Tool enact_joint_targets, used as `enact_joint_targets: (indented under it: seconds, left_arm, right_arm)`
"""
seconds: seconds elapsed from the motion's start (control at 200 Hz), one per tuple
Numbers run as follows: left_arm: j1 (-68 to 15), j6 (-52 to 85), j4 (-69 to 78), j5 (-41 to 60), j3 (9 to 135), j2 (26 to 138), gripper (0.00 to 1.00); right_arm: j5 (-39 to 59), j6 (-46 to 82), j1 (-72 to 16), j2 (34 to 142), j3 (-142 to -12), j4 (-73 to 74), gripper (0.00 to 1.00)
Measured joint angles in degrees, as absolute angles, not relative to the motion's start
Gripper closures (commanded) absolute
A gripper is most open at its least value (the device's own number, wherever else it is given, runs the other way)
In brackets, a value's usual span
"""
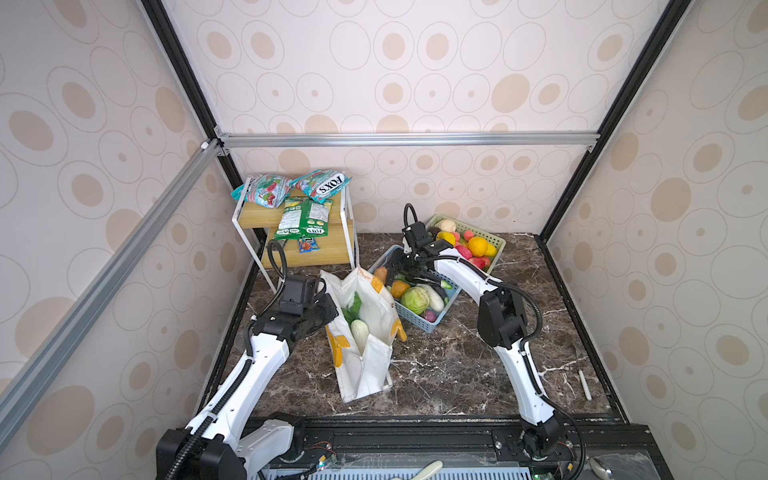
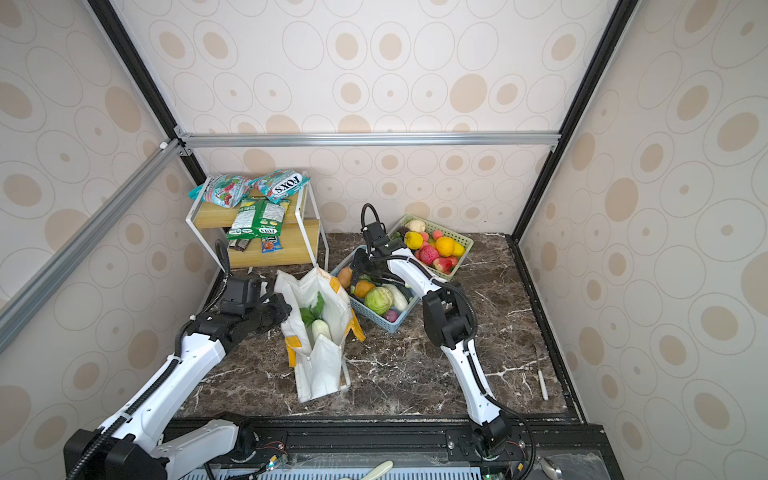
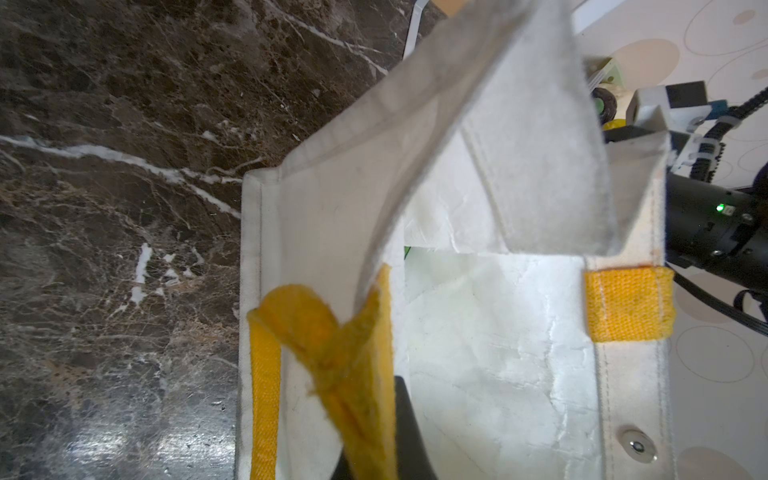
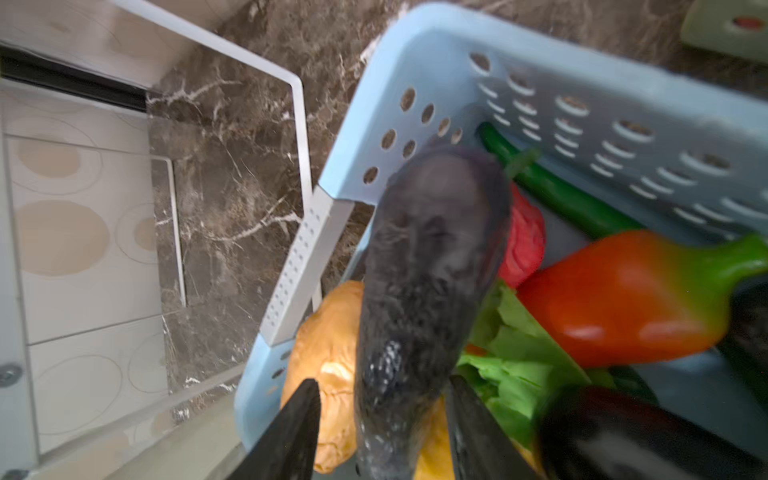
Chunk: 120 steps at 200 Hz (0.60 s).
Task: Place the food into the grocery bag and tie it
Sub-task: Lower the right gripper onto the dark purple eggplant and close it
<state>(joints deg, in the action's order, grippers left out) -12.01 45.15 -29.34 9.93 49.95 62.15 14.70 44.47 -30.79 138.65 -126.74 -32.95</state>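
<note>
The white grocery bag (image 1: 365, 365) (image 2: 322, 374) stands open at mid table, with a white radish (image 1: 359, 330) and green leaves inside. My left gripper (image 1: 328, 307) (image 3: 374, 449) is shut on the bag's yellow-orange handle (image 3: 332, 340) at its left rim. My right gripper (image 1: 401, 270) (image 4: 384, 380) reaches down into the blue basket (image 1: 419, 326) (image 4: 415, 50) of food. Its fingers stand astride a dark purple eggplant (image 4: 432, 249), and a gap still shows on one side. A red pepper (image 4: 623, 299), lettuce (image 4: 519, 353) and a cabbage (image 1: 415, 300) lie around it.
A green basket (image 1: 496, 245) of fruit sits behind the blue one at the back right. A white-framed wooden shelf (image 1: 316, 253) with snack packets (image 1: 307, 216) stands at the back left. A white stick (image 1: 585, 384) lies near the table's right edge.
</note>
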Motion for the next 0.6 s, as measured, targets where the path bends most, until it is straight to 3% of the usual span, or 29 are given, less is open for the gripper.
enact_joint_targets:
  seconds: [0.27, 0.47, 0.6]
  left_arm:
    - [-12.01, 45.15, -29.34, 9.91, 49.95, 62.15, 1.0]
    - [-12.01, 45.15, -29.34, 9.89, 49.95, 62.04, 1.0]
    - [-12.01, 45.17, -29.32, 9.87, 49.95, 61.98, 1.0]
  right_arm:
    - [14.79, 46.33, -30.72, 140.33, -126.72, -30.68, 0.46]
    - [14.72, 47.05, -30.65, 141.47, -126.37, -30.3, 0.61]
    - [14.48, 46.78, -30.57, 141.45, -125.51, -29.23, 0.65]
